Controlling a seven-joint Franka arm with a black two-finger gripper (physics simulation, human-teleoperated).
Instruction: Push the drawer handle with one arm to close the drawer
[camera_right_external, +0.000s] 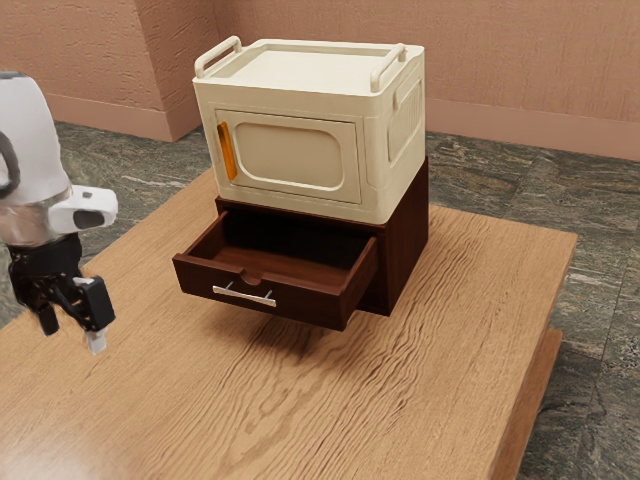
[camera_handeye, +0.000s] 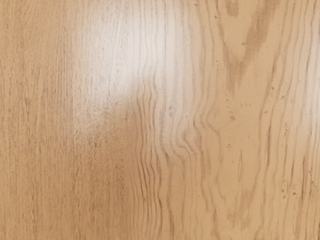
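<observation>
Drawer (camera_right_external: 308, 306) out | my tool (camera_right_external: 71, 328) open, apart from it | likely slides easily; I'd push handle (camera_right_external: 245, 296) mid-bar

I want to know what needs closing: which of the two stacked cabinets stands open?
The lower, dark brown cabinet: its drawer, with the silver handle, is pulled out. The cream cabinet on top has its door shut.
</observation>
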